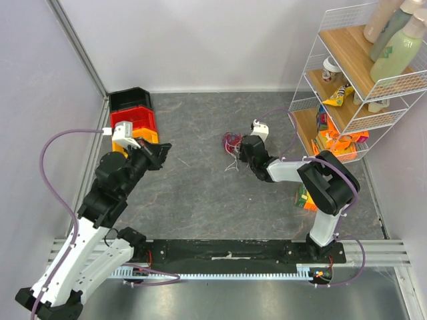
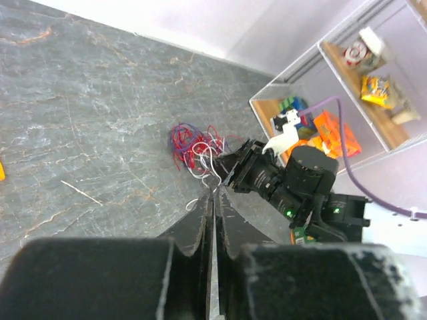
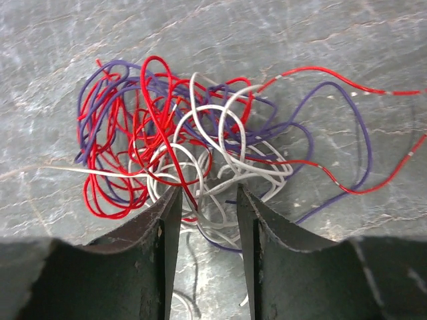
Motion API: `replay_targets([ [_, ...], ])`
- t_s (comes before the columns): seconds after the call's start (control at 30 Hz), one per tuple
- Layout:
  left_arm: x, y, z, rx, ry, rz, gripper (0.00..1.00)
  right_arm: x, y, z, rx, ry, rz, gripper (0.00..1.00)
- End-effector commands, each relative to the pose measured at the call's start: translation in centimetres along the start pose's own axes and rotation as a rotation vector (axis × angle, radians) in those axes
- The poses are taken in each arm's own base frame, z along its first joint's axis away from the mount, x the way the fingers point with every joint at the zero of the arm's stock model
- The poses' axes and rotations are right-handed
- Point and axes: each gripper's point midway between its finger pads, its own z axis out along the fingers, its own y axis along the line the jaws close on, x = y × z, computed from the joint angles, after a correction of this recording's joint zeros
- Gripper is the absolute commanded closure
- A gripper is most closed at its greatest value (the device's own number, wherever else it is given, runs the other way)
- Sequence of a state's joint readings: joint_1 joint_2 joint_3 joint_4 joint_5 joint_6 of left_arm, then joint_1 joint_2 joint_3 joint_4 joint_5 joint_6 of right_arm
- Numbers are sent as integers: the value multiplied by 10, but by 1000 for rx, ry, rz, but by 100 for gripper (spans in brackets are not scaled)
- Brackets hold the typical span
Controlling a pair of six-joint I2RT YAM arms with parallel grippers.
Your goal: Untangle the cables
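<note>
The cables (image 1: 232,143) lie in one small tangle of red, white and purple-blue wires on the grey table, also seen in the left wrist view (image 2: 195,148). My right gripper (image 1: 241,151) is low at the tangle's near edge. In the right wrist view it stands open (image 3: 208,190), with white, red and purple strands (image 3: 193,150) lying between and in front of its fingertips, none of them pinched. My left gripper (image 1: 160,149) hovers well to the left of the tangle. Its jaws (image 2: 215,190) are shut with nothing in them.
Stacked black, red and yellow bins (image 1: 133,115) sit at the back left by the wall. A white wire shelf rack (image 1: 353,87) with bottles and snack packs stands at the right. A small green and orange box (image 1: 303,199) lies by the right arm.
</note>
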State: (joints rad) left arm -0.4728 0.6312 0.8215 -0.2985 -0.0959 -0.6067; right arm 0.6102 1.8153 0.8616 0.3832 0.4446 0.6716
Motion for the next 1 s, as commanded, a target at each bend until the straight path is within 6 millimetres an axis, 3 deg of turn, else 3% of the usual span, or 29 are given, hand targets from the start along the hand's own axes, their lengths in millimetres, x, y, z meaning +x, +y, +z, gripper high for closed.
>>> replay_targets([
  [0.0,51,-6,25,56,244,23,82,-12,30,-13,-170,-20,11,55],
  [0.1,88,-21,51,166,394,-16,49,-12,54,-25,-336,-18,-9,57],
  [0.17,106,-25,73,210,447,-55,17,-8,66,-33,-417,-4,-14,57],
  [0.23,124,-27,98,241,481,-92,6,-4,78,-40,-499,10,-27,58],
  [0.37,151,-31,141,245,582,-132,3,-1,85,-42,-542,29,-38,57],
  [0.53,183,-9,175,100,639,-158,3,-4,82,-41,-522,25,-49,55],
  [0.63,200,2,179,53,655,-203,5,-10,66,-39,-430,14,-39,54],
  [0.8,226,-2,178,75,709,-258,14,-22,37,-41,-289,-8,-8,52],
  [0.97,245,-5,160,88,718,-273,8,-31,12,-39,-191,-34,68,50],
])
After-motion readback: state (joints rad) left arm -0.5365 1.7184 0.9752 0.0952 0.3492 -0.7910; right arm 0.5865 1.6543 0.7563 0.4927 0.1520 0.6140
